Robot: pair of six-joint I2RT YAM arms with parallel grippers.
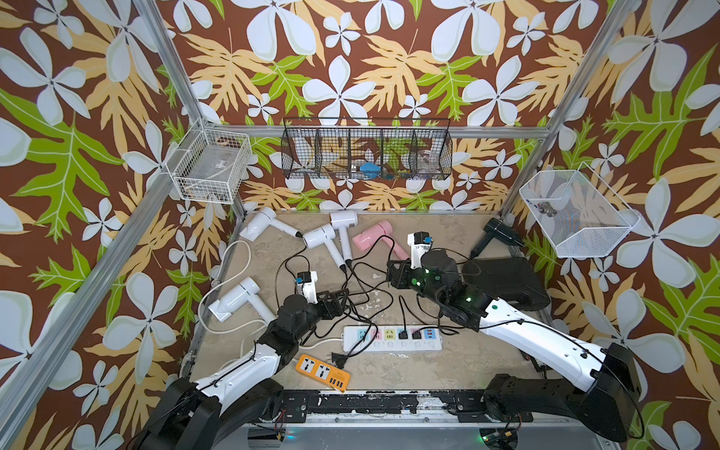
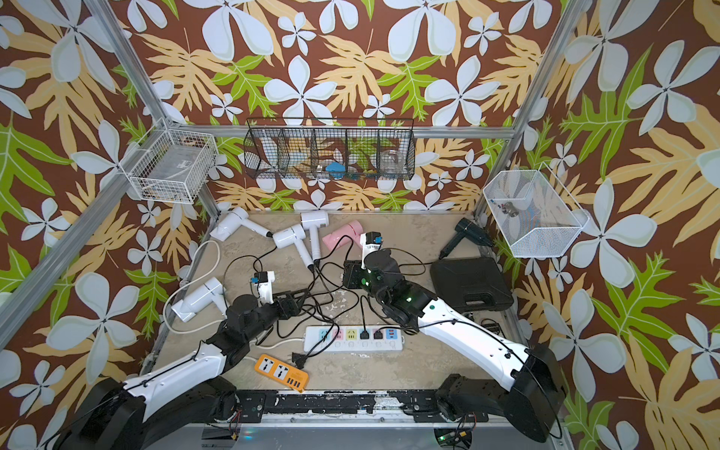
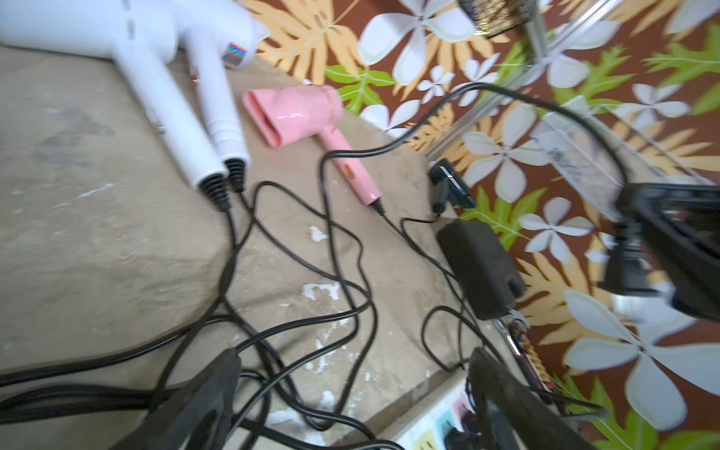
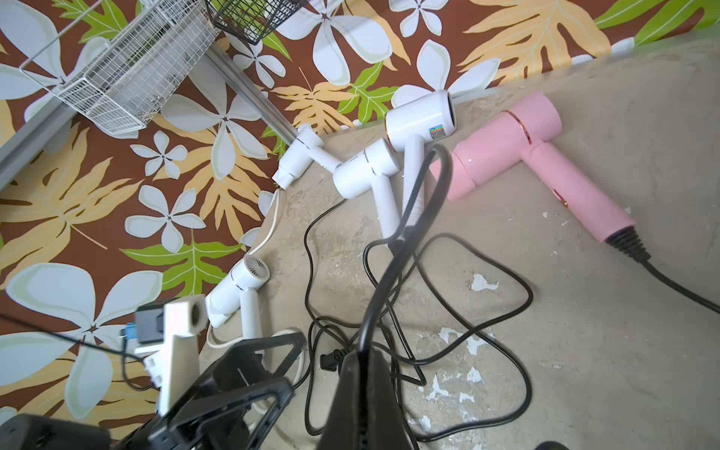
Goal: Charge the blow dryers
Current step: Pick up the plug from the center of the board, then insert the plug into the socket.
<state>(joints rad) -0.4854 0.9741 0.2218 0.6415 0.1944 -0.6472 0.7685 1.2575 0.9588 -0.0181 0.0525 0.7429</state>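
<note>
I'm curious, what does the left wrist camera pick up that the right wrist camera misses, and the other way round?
Only the left wrist view shows the black dryer by the wall and a corner of the white power strip with pastel sockets. Only the right wrist view shows the corner white dryer and, nearer, the lone white dryer with its rear grille facing the camera. Both show the pink dryer, the paired white dryers lying against each other, and the black cords tangled on the table.

2 black plugs [image 2: 364, 334] sit in the white power strip [image 2: 395, 343], well apart from the pink blow dryer [image 2: 339, 237].
</note>
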